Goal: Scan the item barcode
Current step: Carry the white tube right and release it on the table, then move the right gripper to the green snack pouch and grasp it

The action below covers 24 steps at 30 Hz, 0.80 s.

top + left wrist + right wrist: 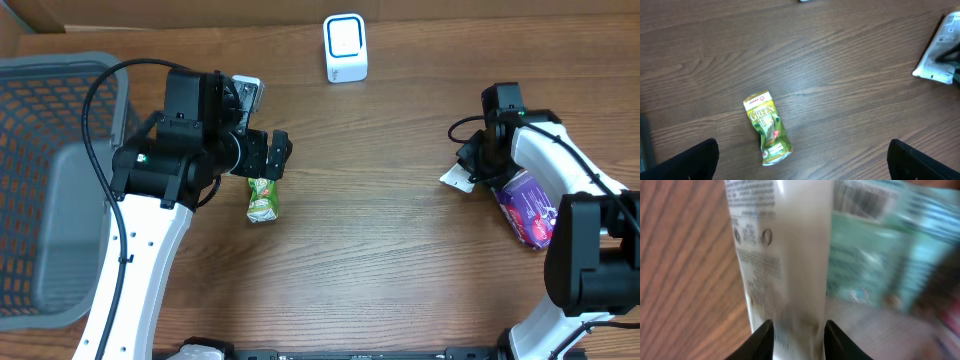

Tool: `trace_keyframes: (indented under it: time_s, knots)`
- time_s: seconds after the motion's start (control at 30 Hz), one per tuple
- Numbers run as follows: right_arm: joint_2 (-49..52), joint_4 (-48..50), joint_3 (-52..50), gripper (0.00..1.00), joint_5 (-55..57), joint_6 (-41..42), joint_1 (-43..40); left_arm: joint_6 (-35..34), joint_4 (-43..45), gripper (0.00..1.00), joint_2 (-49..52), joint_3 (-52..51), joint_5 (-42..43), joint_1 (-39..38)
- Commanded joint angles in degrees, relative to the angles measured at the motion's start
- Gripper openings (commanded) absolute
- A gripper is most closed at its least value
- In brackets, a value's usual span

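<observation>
Currently white packet lies near right edge of tabletop: likely light, limp, slick film, so pinch its flat seam. Your right gripper straddles it, clamped or not unclear; left gripper spread wide.

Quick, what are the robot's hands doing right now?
Left hand: open, holding nothing.
Right hand: fingertips at the white packet; grip cannot be told.

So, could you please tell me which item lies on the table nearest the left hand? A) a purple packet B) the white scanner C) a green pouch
C: the green pouch lies just beside the left hand in the overhead view, and the left wrist view shows it between that hand's open fingers.
</observation>
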Motion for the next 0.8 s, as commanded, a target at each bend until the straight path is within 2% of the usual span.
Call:
trace_keyframes:
  time_s: [0.0, 0.07, 0.23, 0.27, 0.3, 0.4, 0.67, 0.77]
  knots:
    - [-2.62, -5.92, 8.26, 0.36, -0.44, -2.91, -0.44, 0.9, -0.02, 1.0, -1.07, 0.98, 0.02, 0.0]
    - [-2.86, -9.07, 12.0, 0.41, -3.17, -6.08, -0.44, 0.9, 0.0, 1.0, -1.07, 0.98, 0.02, 0.0]
    - [-2.84, -12.2, 17.27, 0.73, -16.65, -11.26, 0.5, 0.9, -0.02, 1.0, -1.07, 0.98, 0.02, 0.0]
    - [-2.71, -11.8, 17.05, 0.76, -18.27, -11.23, 1.03, 0.9, -0.02, 1.0, -1.07, 0.98, 0.02, 0.0]
    - [-2.69, -11.58, 16.94, 0.84, -19.28, -11.23, 1.95, 0.9, -0.02, 1.0, -1.07, 0.98, 0.02, 0.0]
    - [-2.14, -10.73, 16.94, 1.0, -19.63, -11.21, 6.03, 0.9, -0.02, 0.99, -1.07, 0.98, 0.02, 0.0]
    - [2.38, -4.09, 16.92, 1.0, -20.59, -10.45, 18.43, 0.9, -0.02, 1.0, -1.07, 0.98, 0.04, 0.0]
    - [4.94, -0.79, 16.92, 1.0, -20.94, -6.67, 22.69, 0.9, -0.02, 1.0, -1.07, 0.98, 0.02, 0.0]
